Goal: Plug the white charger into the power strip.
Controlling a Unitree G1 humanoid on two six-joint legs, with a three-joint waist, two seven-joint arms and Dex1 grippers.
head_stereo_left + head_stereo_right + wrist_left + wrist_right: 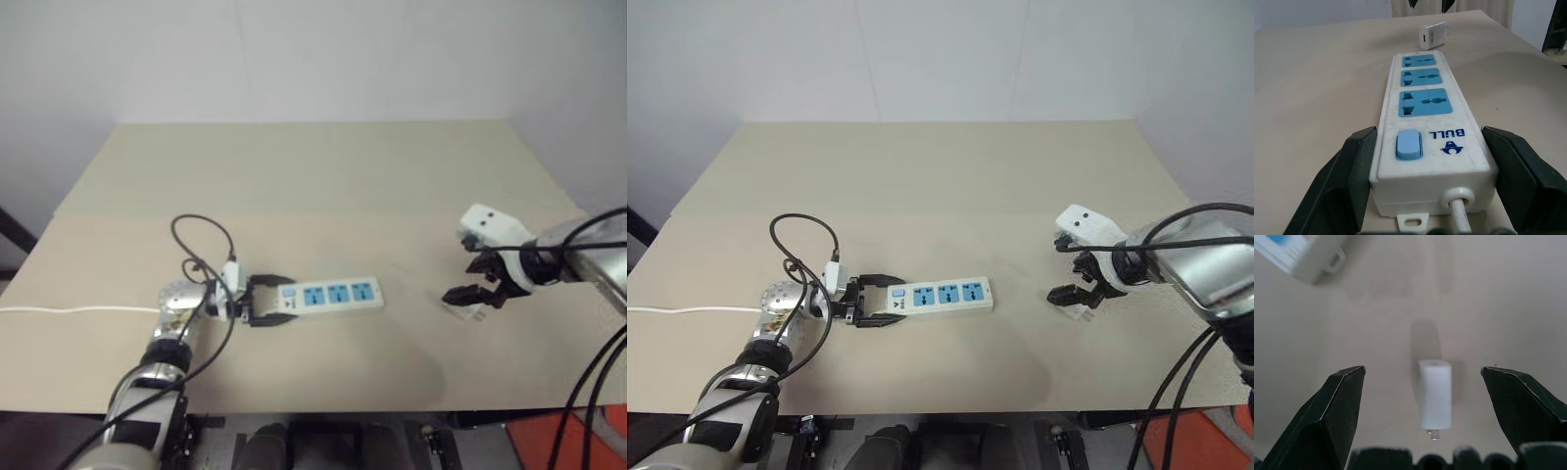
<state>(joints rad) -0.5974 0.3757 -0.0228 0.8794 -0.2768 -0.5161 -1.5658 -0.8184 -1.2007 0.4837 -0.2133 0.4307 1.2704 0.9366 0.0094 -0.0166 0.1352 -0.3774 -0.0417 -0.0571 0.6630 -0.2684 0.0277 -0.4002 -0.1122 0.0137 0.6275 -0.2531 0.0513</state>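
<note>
Our left gripper (1425, 181) jaws straddle the power strip's (331, 294) switch end, clamped; right gripper (1422, 406) jaws wide above the white charger (1435, 399).

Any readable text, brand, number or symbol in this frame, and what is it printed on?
"BULL", in blue, with a small blue logo mark beside it: on the power strip, at its switch end next to the blue rocker switch; seen from the cord end it reads upside down.
The white charger shows a small port but no readable marking.
No other text is legible.
</note>
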